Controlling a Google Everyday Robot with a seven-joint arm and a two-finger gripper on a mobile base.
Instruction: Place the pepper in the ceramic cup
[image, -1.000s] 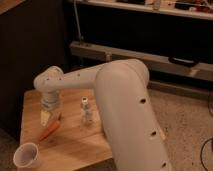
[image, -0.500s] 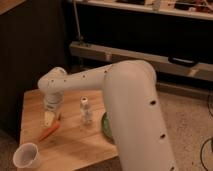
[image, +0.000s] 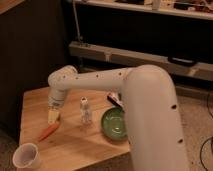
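Raised up, pincer (image: 54, 117) over pepper (image: 48, 132), ceramic cup (image: 28, 163) nearby

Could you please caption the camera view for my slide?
Gripper above the pepper on the wooden table; ceramic cup nearby.

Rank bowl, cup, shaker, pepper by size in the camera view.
Largest: green bowl
ceramic cup, though nearest the camera
shaker and pepper, alike in length
The tool is above the pepper's upper end.
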